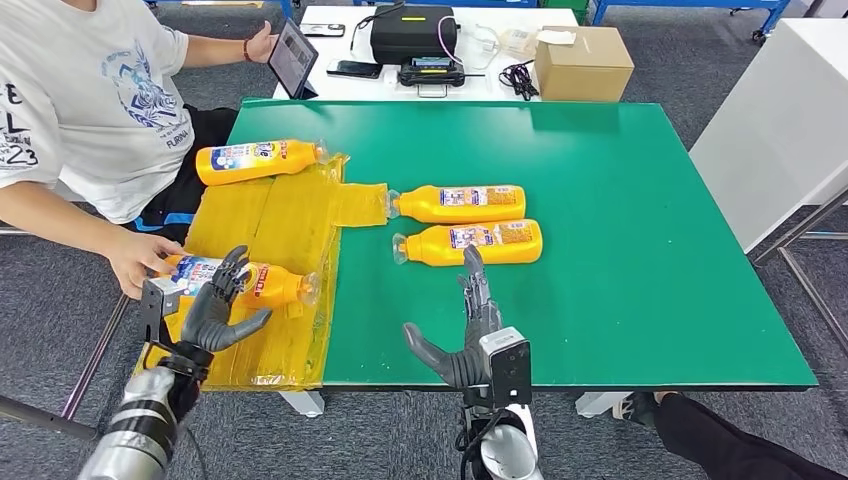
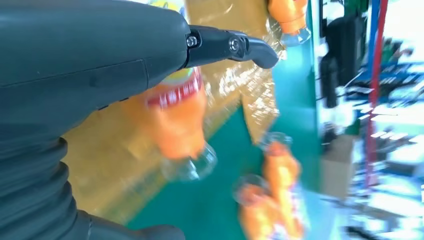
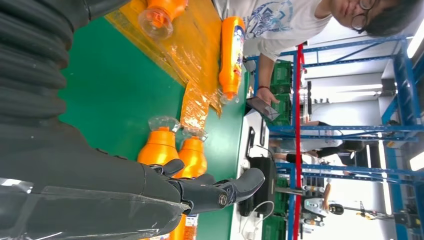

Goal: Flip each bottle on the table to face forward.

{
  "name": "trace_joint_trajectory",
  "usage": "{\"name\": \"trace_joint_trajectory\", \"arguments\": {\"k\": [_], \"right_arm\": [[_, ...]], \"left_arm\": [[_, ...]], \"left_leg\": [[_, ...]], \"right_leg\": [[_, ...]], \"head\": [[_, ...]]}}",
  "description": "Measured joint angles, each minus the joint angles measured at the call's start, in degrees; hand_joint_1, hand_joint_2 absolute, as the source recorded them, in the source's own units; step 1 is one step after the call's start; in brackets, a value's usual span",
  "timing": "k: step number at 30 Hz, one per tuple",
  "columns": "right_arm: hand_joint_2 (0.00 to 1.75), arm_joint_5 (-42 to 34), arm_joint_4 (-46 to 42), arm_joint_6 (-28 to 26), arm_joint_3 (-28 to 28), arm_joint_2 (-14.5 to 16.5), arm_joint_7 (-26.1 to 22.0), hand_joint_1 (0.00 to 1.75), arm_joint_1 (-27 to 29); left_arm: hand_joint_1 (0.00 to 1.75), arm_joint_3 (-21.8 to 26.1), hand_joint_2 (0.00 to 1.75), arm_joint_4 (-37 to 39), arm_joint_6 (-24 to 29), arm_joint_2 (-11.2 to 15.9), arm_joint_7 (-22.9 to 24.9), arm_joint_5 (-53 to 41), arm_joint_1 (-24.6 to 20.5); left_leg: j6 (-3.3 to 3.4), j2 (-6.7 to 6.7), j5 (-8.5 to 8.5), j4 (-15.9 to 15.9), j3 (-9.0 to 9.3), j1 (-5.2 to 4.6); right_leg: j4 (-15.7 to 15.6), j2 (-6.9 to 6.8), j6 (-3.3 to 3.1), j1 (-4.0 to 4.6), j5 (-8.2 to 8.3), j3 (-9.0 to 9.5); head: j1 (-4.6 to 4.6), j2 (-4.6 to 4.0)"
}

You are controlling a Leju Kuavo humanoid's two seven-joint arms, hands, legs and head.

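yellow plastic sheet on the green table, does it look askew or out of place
Yes. The crinkled yellow plastic sheet lies crooked over the green table's left edge, wrinkled, with a strip jutting toward the two orange bottles lying mid-table. Nothing looks spilled or damaged.

The left wrist view is motion-blurred; the labels of the bottle under the left hand (image 2: 176, 117) and of the pair at 5 o'clock (image 2: 272, 200) are unreadable. In the head view, the left hand (image 1: 215, 310) covers the middle of the bottle on the plastic sheet (image 1: 262, 283), and whether its fingers (image 1: 232, 272) touch it cannot be told. The person (image 1: 85, 100) is cut off at 10 o'clock.
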Motion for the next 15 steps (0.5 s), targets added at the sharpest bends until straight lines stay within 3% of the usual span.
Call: {"name": "trace_joint_trajectory", "arguments": {"k": [10,12,15], "right_arm": [[1.75,0.31,0.78,-0.34,0.0,0.04,-0.16,0.0,0.01],[1.75,1.55,0.83,-1.36,0.0,0.04,-0.31,0.0,0.05],[1.75,6.16,0.83,-4.42,0.0,-0.09,0.1,0.0,0.09]], "left_arm": [[0.0,-0.2,1.75,-5.21,1.27,-1.81,0.14,4.79,3.57],[0.0,-0.54,1.75,-6.95,6.14,-2.44,-1.79,6.13,4.22],[0.0,-2.22,1.75,-12.3,20.93,-3.91,-4.94,3.62,5.53]], "left_leg": [[-0.01,0.11,0.0,0.01,-0.59,0.04],[-0.01,0.13,0.0,0.02,-0.67,0.05],[0.0,0.14,-0.01,0.03,-0.77,0.04]], "right_leg": [[0.02,0.05,0.04,0.05,0.03,-0.63],[0.02,0.06,0.04,0.05,0.03,-0.72],[0.02,0.06,0.04,0.04,0.03,-0.8]], "head": [[-0.01,0.0],[-0.01,0.0],[-0.01,0.0]]}}
